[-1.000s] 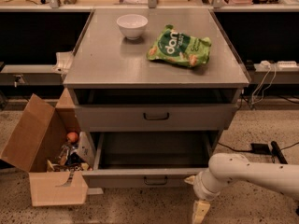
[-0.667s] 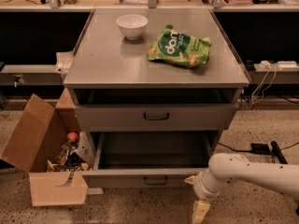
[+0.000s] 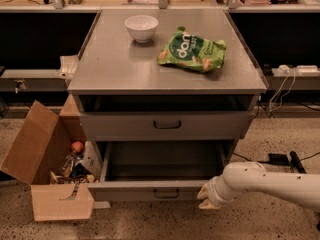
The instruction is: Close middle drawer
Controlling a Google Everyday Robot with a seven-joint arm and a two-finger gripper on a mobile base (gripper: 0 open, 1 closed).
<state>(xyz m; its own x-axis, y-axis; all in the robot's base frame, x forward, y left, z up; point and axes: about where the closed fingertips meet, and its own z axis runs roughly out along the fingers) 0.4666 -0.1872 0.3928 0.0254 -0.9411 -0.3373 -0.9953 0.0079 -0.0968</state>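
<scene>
The middle drawer (image 3: pixel 135 190) is pulled far out from the grey cabinet. Its low front has a small dark bar handle (image 3: pixel 166 194) at the centre, and its inside looks empty. Above it the taller-fronted top drawer (image 3: pixel 167 126) stands slightly out. The lowest drawer is hidden. My gripper (image 3: pixel 205 198), on a white arm (image 3: pixel 265 182) coming in from the right, is at the right end of the middle drawer's front, close to or touching it.
A white bowl (image 3: pixel 141 27) and a green snack bag (image 3: pixel 192 51) lie on the cabinet top (image 3: pixel 115 69). An open cardboard box (image 3: pixel 47 171) with small items stands on the floor at the left. Cables and a power strip (image 3: pixel 299 70) are at the right.
My gripper has moved a little sideways and now sits at the drawer front's right end. The drawer has not visibly moved.
</scene>
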